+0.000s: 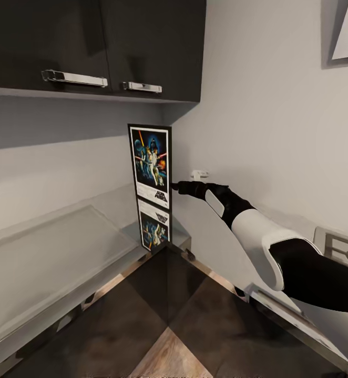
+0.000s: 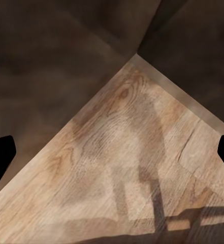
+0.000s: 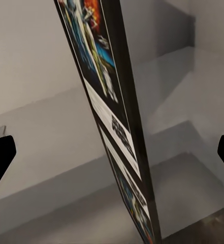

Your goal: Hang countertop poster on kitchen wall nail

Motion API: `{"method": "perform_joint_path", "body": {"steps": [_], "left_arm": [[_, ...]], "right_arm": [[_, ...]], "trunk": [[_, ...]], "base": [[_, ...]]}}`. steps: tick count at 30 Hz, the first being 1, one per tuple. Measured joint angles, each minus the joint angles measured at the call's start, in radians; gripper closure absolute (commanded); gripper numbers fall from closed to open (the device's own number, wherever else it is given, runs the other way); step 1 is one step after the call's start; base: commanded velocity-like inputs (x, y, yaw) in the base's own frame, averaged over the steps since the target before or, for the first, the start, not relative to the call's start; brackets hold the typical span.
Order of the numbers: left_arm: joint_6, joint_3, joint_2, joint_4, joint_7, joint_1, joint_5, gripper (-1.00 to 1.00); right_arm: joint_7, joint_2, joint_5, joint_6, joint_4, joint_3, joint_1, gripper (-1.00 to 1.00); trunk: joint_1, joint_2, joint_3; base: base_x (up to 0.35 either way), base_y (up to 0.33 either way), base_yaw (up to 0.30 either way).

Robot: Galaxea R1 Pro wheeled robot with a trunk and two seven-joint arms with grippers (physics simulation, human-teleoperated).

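the poster [image 1: 151, 164] stands upright in the inner corner of the kitchen countertop [image 1: 48, 252], at the centre of the head view, its mirror image lying below it in the glossy pale grey slab. dark wall cabinets [image 1: 95, 47] with silver handles fill the upper left; plain grey walls run behind and to the right. a small white fitting [image 1: 199, 174] sits on the right wall. the right gripper [image 1: 175, 186] reaches from the lower right, its tip just beside the poster's right edge; in the right wrist view its fingers [image 3: 1, 157] stand spread wide, the poster [image 3: 109, 96] between them, ungrasped. in the left wrist view the left gripper [image 2: 112, 157] is likewise spread, over wood-plank floor [image 2: 117, 168].
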Motion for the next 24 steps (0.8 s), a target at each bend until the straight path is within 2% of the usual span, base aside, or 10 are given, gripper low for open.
{"method": "perform_joint_path", "body": {"steps": [9,13,24], "left_arm": [[0.0,0.0,0.0,0.003,0.0,0.0,0.0,-1.0],[0.0,0.0,0.0,0.004,0.0,0.0,0.0,-1.0],[0.0,0.0,0.0,0.004,0.0,0.0,0.0,-1.0]], "right_arm": [[0.001,0.0,0.0,-0.002,0.0,0.0,0.0,-1.0],[0.031,0.0,0.001,-0.046,0.017,0.001,0.002,-1.0],[0.046,0.0,0.001,-0.066,0.048,0.0,0.003,-1.0]], "trunk": [[0.0,0.0,-0.014],[0.0,0.0,-0.021],[0.0,0.0,-0.038]], "base": [[0.0,0.0,0.0],[0.0,0.0,0.0],[0.005,0.0,0.0]]}}
